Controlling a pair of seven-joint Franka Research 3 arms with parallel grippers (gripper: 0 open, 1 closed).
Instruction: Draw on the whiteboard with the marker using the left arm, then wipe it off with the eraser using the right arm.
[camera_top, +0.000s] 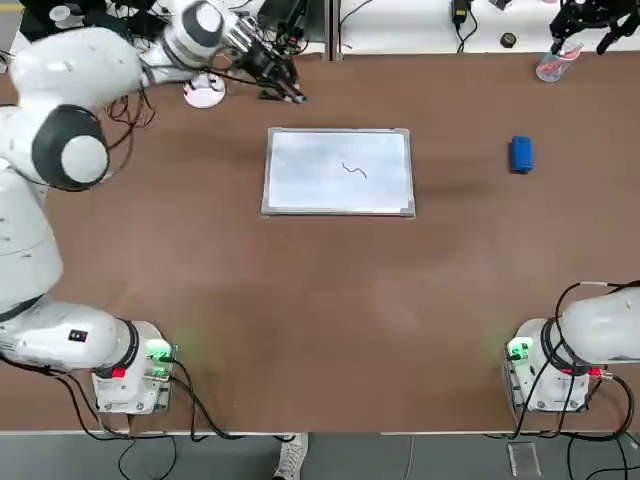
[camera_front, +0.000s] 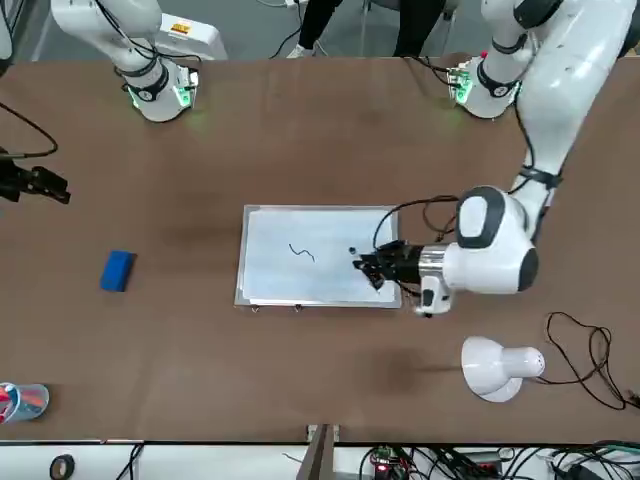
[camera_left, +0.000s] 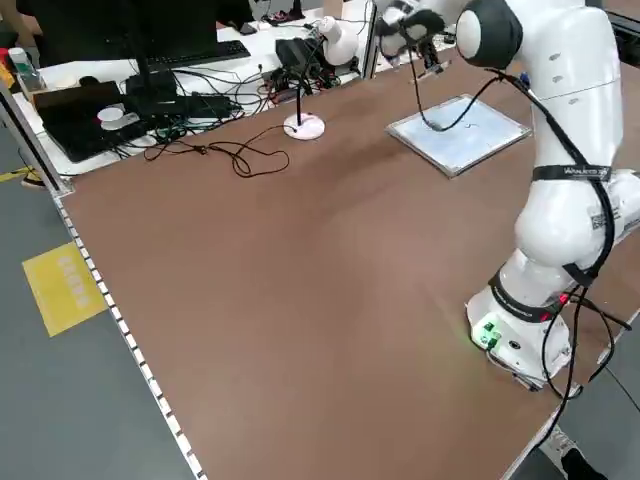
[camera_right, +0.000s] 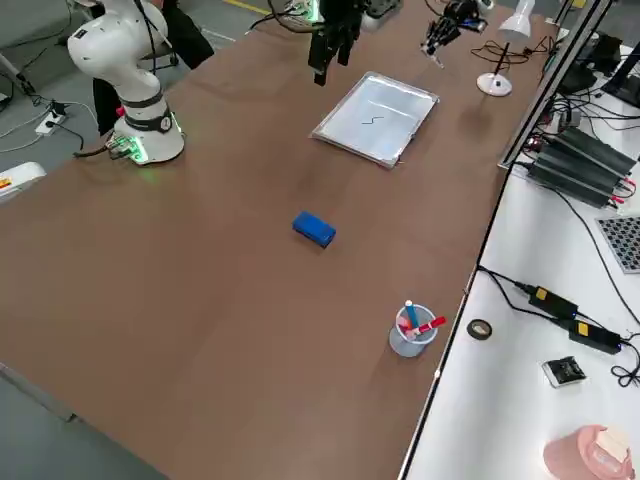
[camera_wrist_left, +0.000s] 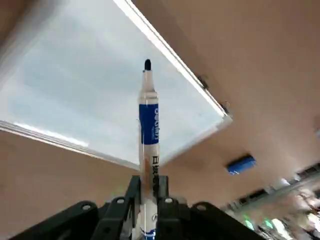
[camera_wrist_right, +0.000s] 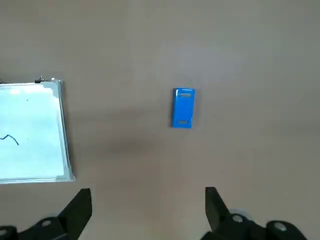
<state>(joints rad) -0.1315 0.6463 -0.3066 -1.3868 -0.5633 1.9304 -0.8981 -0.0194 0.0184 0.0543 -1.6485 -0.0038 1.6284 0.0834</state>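
Note:
The whiteboard (camera_top: 300, 185) lies flat mid-table with a small dark squiggle (camera_top: 354, 170) on it. My left gripper (camera_top: 283, 84) hovers above the board's far left corner, shut on the marker (camera_wrist_left: 149, 125). The marker's dark tip points down toward the board and is off its surface. To the right of the board, the blue eraser (camera_top: 521, 154) rests on the table. High over the far right of the table, my right gripper (camera_wrist_right: 147, 210) is open and holds nothing; the eraser (camera_wrist_right: 183, 107) shows below it.
A white desk lamp (camera_top: 205, 92) stands by the far edge, close to the left gripper. A clear cup (camera_top: 553, 65) with pens sits at the far right corner. Cables trail along the far edge of the table (camera_top: 300, 330).

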